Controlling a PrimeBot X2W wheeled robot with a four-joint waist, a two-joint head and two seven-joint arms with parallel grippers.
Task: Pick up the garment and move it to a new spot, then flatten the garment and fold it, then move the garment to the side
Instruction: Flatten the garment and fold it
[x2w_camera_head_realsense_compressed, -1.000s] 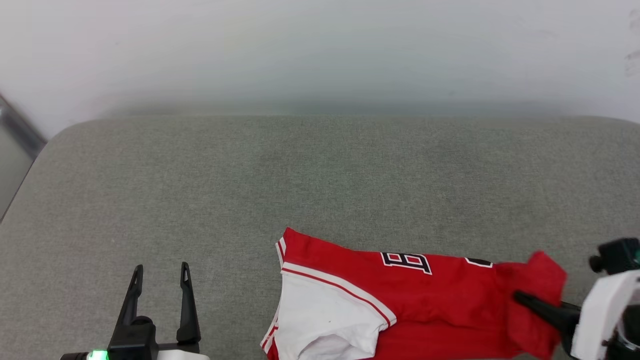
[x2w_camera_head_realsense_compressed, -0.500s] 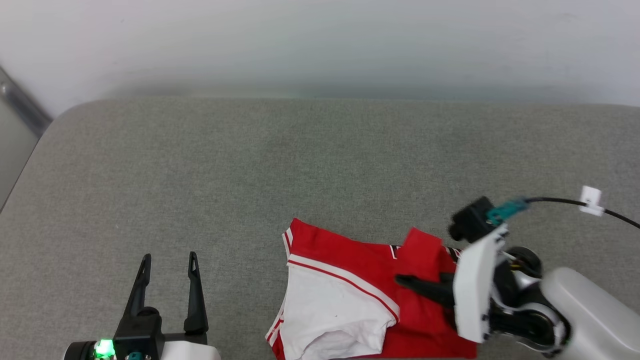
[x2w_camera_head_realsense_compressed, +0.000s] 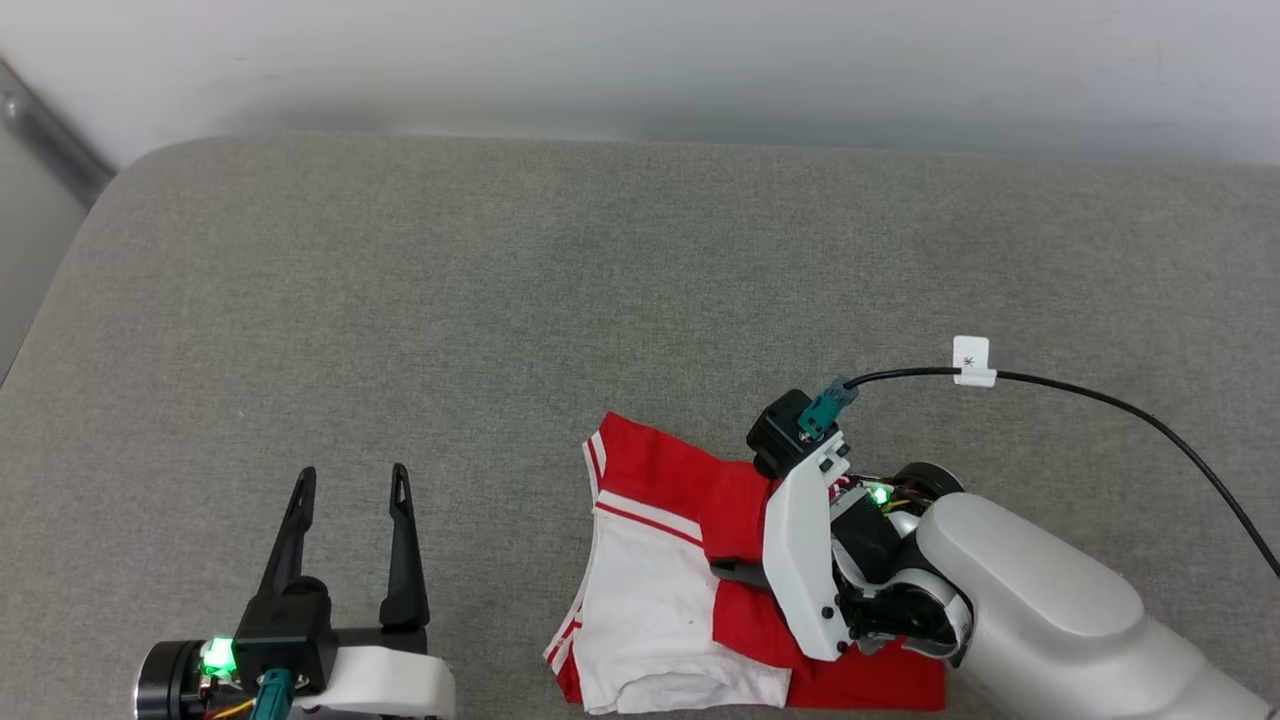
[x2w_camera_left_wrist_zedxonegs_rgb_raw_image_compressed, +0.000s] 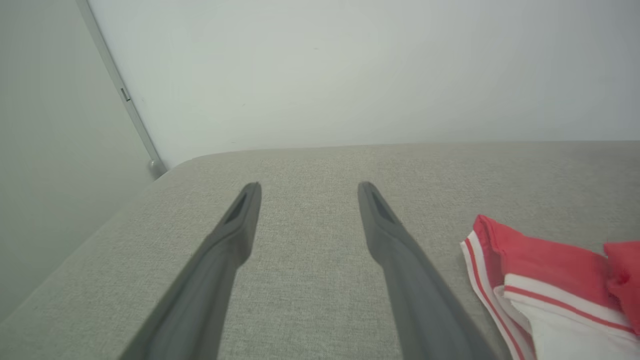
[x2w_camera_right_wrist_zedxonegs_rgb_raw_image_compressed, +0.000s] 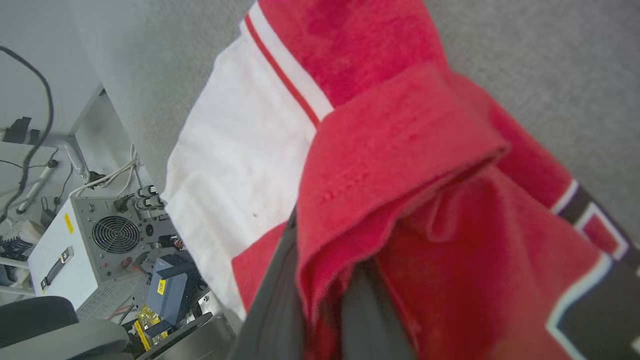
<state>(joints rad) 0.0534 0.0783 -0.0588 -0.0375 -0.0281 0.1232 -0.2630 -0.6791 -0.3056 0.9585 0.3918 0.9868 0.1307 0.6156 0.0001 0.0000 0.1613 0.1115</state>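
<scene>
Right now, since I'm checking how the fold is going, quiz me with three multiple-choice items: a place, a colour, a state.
1. Where on the grey padded fabric surface lies the red soft-fabric T-shirt? A far edge; B near edge, right of the left gripper; C left corner.
2. Its short sleeve is: A blue; B black; C white.
3. The right gripper is: A shut on a red fold; B open above it; C resting on bare surface.
Key: B, it lies low in the head view; C, the sleeve shows white; A, red cloth is pinched between its fingers.
</scene>
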